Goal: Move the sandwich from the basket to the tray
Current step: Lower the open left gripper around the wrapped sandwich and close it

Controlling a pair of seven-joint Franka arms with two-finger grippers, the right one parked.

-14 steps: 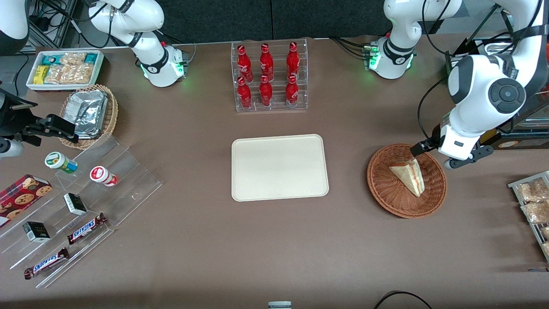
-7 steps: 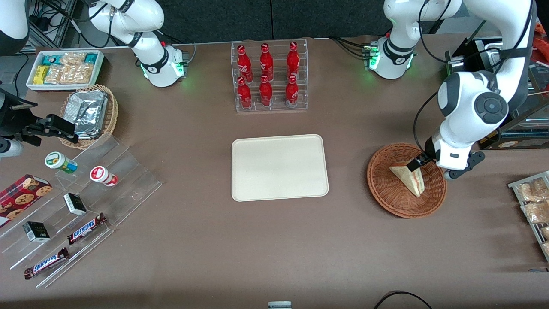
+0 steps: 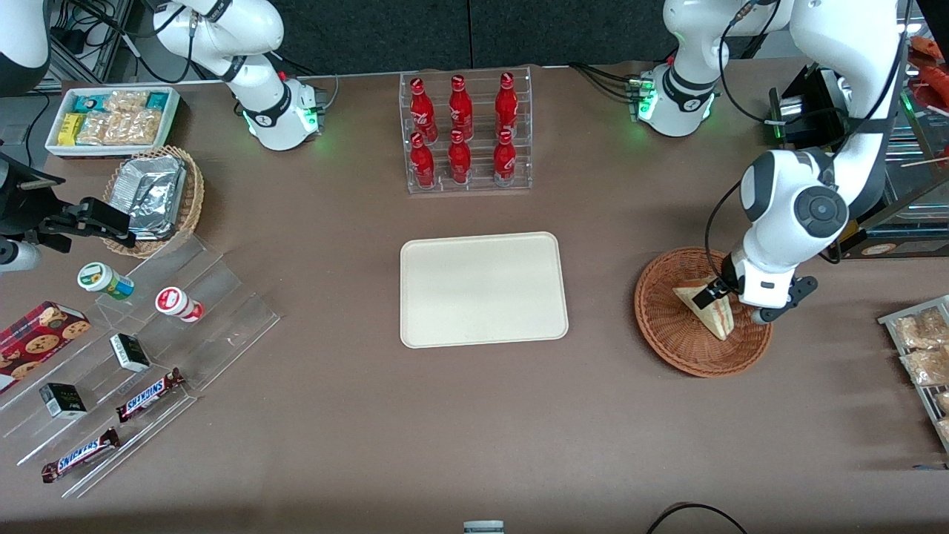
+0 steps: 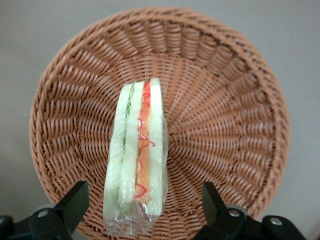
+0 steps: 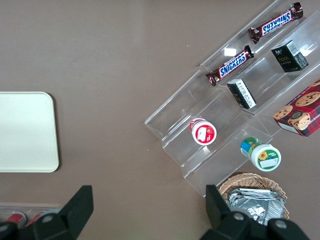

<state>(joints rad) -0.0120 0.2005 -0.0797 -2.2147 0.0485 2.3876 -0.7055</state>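
The sandwich (image 3: 710, 311) is a plastic-wrapped wedge lying in the reddish-brown wicker basket (image 3: 667, 334) toward the working arm's end of the table. In the left wrist view the sandwich (image 4: 137, 155) shows its red, orange and green filling, resting on the basket (image 4: 225, 125). My left gripper (image 3: 723, 293) hangs well above the basket, open, not yet down beside the sandwich. The cream tray (image 3: 483, 289) lies bare at the table's middle.
A clear rack of red bottles (image 3: 463, 130) stands farther from the front camera than the tray. A rack of snack bags (image 3: 923, 356) sits beside the basket at the table's end. A stepped acrylic shelf with snacks (image 3: 133, 356) lies toward the parked arm's end.
My left gripper has come down and nearer to the front camera, from above the basket's rim to hovering still well above the sandwich. The sandwich has not moved.
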